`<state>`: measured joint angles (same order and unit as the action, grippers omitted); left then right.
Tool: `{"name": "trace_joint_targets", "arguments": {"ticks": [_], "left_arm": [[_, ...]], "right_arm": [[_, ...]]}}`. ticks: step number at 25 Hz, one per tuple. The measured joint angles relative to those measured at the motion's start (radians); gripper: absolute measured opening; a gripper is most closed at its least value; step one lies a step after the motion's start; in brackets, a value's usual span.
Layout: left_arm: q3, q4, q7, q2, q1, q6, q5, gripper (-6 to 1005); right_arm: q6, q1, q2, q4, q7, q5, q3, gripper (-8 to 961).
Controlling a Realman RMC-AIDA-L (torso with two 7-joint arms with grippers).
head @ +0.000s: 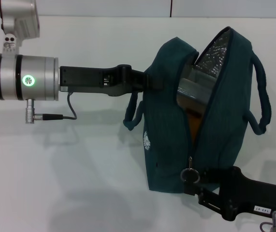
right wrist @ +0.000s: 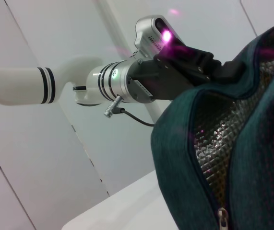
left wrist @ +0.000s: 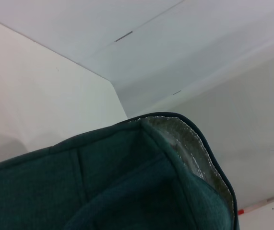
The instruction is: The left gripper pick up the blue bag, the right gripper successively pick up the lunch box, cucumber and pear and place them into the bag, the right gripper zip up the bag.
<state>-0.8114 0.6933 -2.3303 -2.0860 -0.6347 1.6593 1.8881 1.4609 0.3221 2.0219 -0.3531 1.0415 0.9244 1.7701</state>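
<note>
Zipping step: your left gripper (head: 150, 82) clamps the dark teal fabric bag (head: 164, 145) rim; right gripper (head: 192, 183) is closing on the silver ring pull (head: 191, 175). Next, draw it along the open zipper.

One blue bag (head: 210, 121) with two strap handles (head: 262, 96), and two grippers, left gripper (head: 150, 83) and right gripper (head: 196, 186)

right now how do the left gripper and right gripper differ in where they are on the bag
The left gripper meets the blue bag high up, at the rim of its open mouth; the right gripper sits low, by the silver ring pull at the zipper's lower end. The right gripper's arm carries a small white label; the left one shows none. The left reaches in from the robot's left, the right from the lower right. Both are black claws against the same bag.
</note>
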Motion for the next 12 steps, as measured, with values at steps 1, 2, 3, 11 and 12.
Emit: {"name": "trace_joint_targets", "arguments": {"ticks": [1, 2, 3, 11, 12], "left_arm": [[0.0, 0.0, 0.0, 0.0, 0.0, 0.0, 0.0, 46], [0.0, 0.0, 0.0, 0.001, 0.0, -0.001, 0.0, 46], [0.0, 0.0, 0.0, 0.001, 0.0, -0.001, 0.0, 46], [0.0, 0.0, 0.001, 0.002, -0.004, -0.001, 0.0, 47], [0.0, 0.0, 0.001, 0.002, -0.004, -0.002, 0.0, 47]], "right_arm": [[0.0, 0.0, 0.0, 0.0, 0.0, 0.0, 0.0, 282], [0.0, 0.0, 0.0, 0.0, 0.0, 0.0, 0.0, 277], [-0.001, 0.0, 0.0, 0.0, 0.0, 0.0, 0.0, 271], [-0.014, -0.001, -0.002, 0.0, 0.009, -0.007, -0.001, 120], [-0.014, -0.002, -0.002, 0.0, 0.009, -0.007, -0.002, 87]]}}
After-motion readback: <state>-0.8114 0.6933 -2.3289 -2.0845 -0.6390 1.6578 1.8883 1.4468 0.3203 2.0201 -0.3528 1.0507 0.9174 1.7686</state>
